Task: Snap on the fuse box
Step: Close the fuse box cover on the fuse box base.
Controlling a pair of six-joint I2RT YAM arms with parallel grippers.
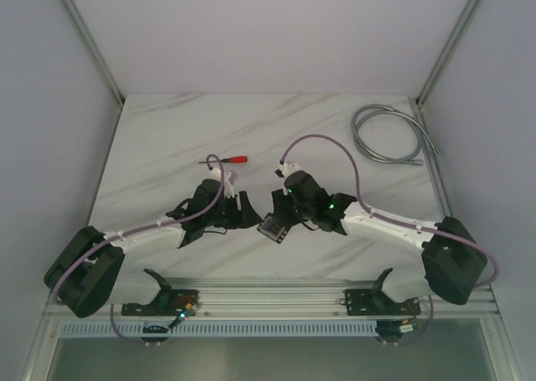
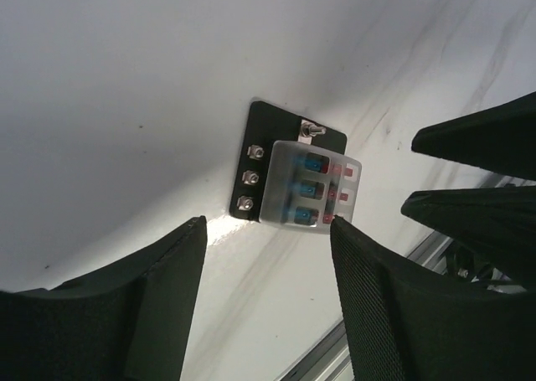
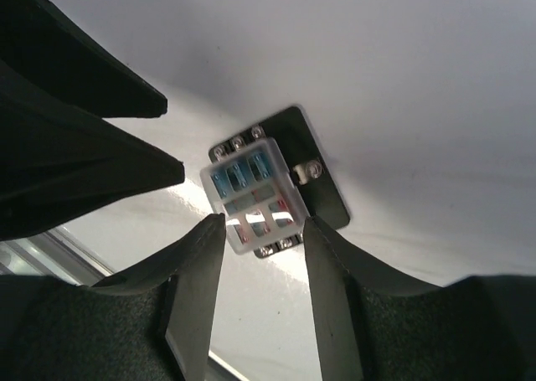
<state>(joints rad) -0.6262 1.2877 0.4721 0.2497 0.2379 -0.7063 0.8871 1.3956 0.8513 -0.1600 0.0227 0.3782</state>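
Observation:
The fuse box [image 1: 275, 228] is a flat black block lying on the white marble table between my two grippers. A clear lid [image 2: 310, 188] sits over its blue and red fuses; its black base [image 2: 270, 130] with screws shows beside the lid. In the right wrist view the lid [image 3: 251, 198] looks slightly skewed on the base [image 3: 325, 193]. My right gripper [image 3: 264, 226] is open, its fingertips either side of the lid's near end. My left gripper [image 2: 266, 230] is open and empty, just short of the box. I cannot tell whether the lid is clicked down.
A red-handled screwdriver [image 1: 228, 158] lies behind the left gripper. A coiled grey cable [image 1: 389, 134] lies at the back right. An aluminium rail [image 1: 276, 301] runs along the near table edge. The two grippers stand close together over the box.

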